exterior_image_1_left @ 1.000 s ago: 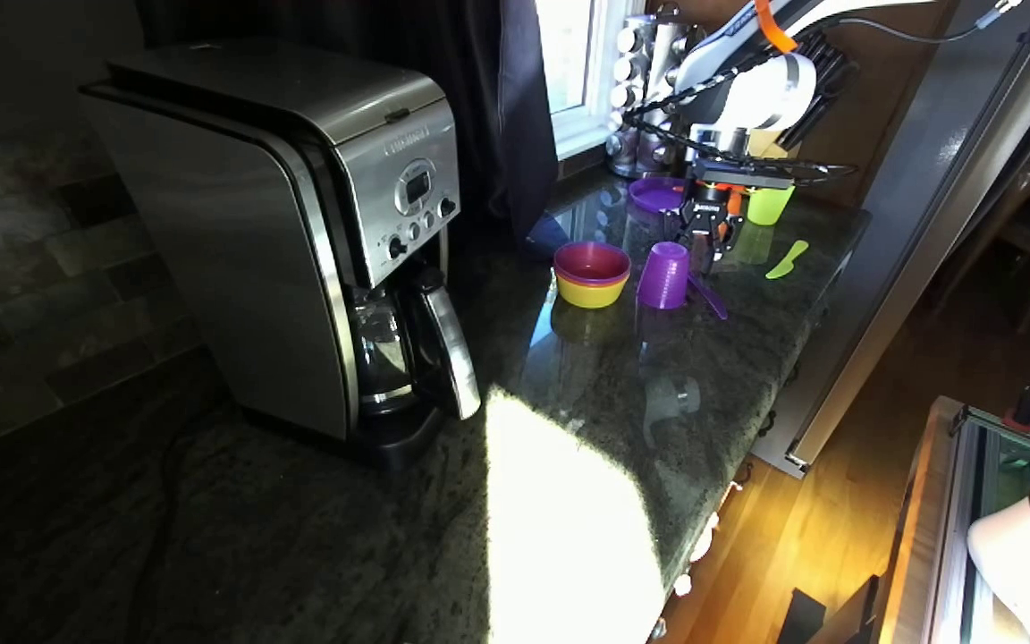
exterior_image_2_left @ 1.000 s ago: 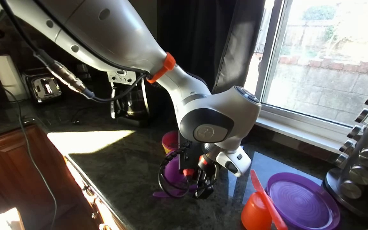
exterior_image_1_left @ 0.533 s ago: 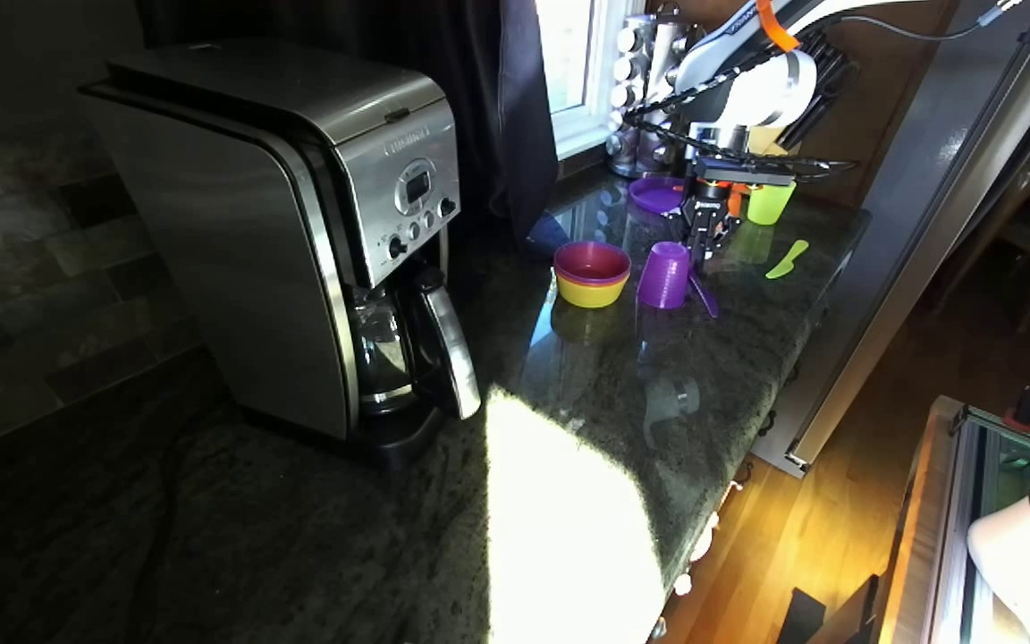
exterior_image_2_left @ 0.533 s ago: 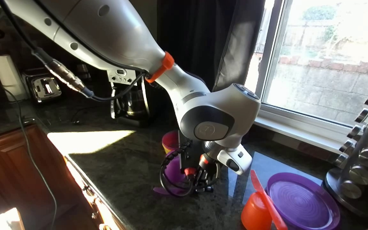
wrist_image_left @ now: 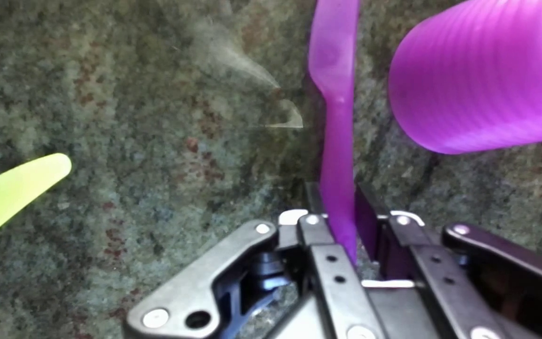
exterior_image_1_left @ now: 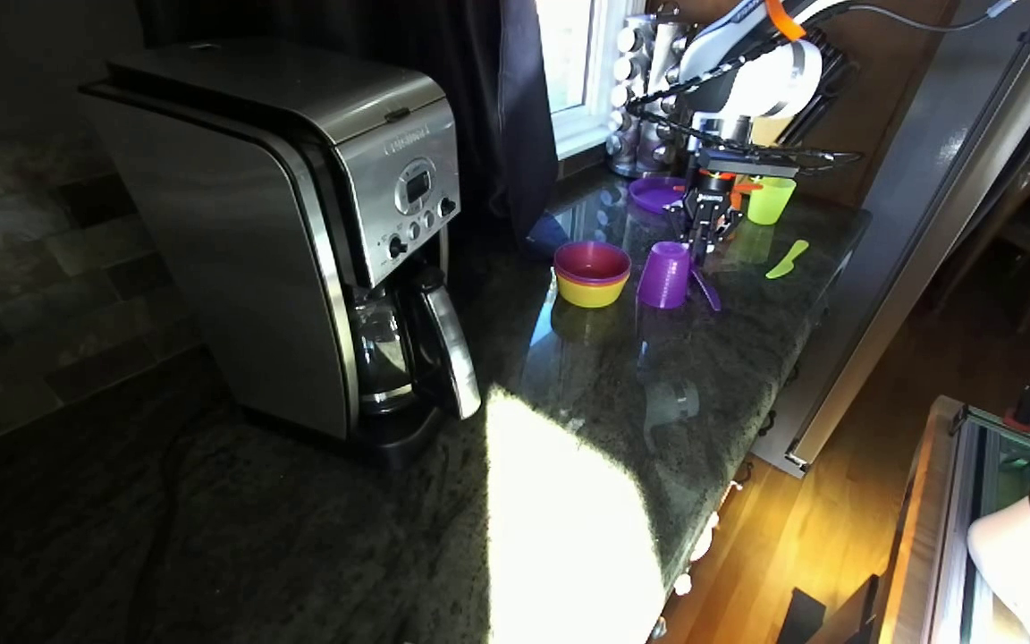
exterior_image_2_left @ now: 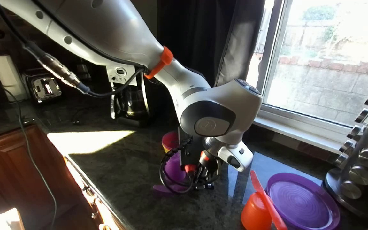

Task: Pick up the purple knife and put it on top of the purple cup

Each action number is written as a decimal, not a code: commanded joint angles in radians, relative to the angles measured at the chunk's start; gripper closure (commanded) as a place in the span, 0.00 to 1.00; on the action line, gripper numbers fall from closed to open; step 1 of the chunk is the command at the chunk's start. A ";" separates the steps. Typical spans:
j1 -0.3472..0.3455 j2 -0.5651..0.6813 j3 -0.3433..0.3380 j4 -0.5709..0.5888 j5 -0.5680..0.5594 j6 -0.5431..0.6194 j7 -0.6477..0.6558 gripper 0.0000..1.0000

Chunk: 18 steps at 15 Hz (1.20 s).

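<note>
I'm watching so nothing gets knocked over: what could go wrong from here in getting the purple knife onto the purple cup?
The gripper holds the purple knife near its handle end, so the far end might dip or twist. The purple cup stands close beside the knife; a sideways swing could topple it. The cup is upside down, and its narrow top may let the knife slide off.

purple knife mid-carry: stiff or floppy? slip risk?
The purple knife looks like thin, straight plastic, so probably stiff and light. Its smooth sheen suggests it could slip. The gripper holds it near one end, so the far end may swing or dip.
</note>
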 commanded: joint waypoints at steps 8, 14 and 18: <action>0.011 -0.179 -0.023 -0.010 -0.119 -0.211 0.075 0.94; 0.038 -0.209 -0.011 -0.006 -0.107 -0.218 0.238 0.94; 0.054 -0.195 -0.002 0.001 -0.086 -0.204 0.324 0.94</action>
